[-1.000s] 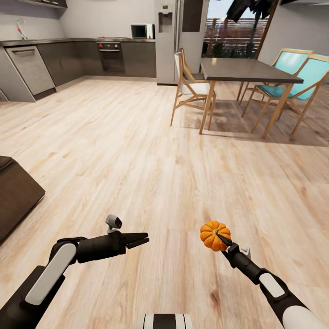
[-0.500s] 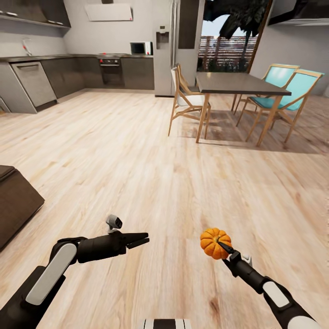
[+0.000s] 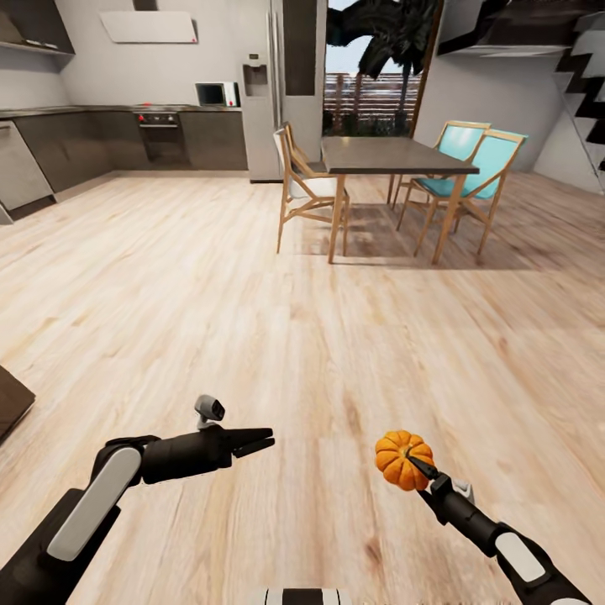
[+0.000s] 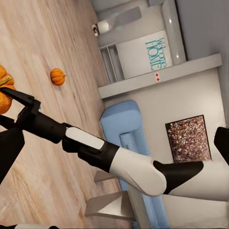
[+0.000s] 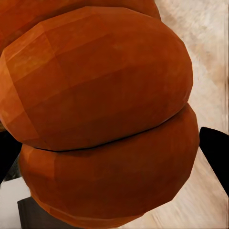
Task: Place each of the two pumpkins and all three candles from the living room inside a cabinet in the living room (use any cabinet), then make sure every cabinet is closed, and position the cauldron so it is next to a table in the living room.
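Observation:
My right gripper [image 3: 413, 460] is shut on a bright orange ribbed pumpkin [image 3: 400, 460] and holds it low over the wooden floor. Up close in the right wrist view, this pumpkin [image 5: 102, 119] sits between the two dark fingers. A second pumpkin [image 4: 57, 76] lies on the floor in the left wrist view, beyond my right arm [image 4: 95, 152]. My left gripper [image 3: 255, 439] is open and holds nothing, level with the held pumpkin and to its left. The candles, the cabinet and the cauldron are out of view.
A dark dining table [image 3: 395, 155] with wooden chairs [image 3: 307, 189] and teal chairs [image 3: 470, 168] stands ahead to the right. Kitchen counters [image 3: 101, 139] and a fridge [image 3: 265, 92] line the back. A dark brown furniture corner [image 3: 13, 402] pokes in at the left edge. A blue armchair [image 4: 121, 126] appears in the left wrist view.
The camera has turned right, so the room has slid left in the picture. The right gripper with the pumpkin sits slightly lower in view. The left arm holds its pose.

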Robot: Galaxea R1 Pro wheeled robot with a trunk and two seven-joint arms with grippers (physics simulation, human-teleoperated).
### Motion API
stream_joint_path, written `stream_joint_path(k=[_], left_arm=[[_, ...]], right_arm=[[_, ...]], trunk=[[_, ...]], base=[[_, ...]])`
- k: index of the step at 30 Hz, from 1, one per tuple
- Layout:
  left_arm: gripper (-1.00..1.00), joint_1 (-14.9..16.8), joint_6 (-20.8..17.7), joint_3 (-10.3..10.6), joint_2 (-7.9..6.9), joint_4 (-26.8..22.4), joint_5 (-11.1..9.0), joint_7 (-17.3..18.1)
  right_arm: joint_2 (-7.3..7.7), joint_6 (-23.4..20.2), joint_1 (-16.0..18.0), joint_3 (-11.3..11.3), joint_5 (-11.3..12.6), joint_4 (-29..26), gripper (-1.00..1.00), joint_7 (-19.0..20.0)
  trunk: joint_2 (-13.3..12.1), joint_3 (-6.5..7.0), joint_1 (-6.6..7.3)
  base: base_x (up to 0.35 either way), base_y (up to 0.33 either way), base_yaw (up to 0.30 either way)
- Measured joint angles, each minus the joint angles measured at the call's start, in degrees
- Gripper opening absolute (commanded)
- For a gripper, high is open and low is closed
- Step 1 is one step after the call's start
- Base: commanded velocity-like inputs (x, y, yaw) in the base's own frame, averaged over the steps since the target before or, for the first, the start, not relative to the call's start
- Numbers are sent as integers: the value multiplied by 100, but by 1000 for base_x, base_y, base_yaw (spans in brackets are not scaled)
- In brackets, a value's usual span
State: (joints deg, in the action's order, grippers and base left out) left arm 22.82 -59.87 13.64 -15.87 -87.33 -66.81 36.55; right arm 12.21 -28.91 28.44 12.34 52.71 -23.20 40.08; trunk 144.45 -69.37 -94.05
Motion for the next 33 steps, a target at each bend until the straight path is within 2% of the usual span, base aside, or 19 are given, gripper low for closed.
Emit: stream_joint_path(k=[20, 33], left_arm=[[100, 1, -1, 42, 9, -3, 0, 0], [100, 0, 0, 70, 16, 8, 0, -6]], right_arm=[[38, -8, -54, 11, 28, 12, -100, 9], [38, -5, -54, 11, 18, 16, -100, 10]], trunk=[[0, 1, 2], [0, 0, 0]], base=[[150, 156, -273], [32, 25, -273]])
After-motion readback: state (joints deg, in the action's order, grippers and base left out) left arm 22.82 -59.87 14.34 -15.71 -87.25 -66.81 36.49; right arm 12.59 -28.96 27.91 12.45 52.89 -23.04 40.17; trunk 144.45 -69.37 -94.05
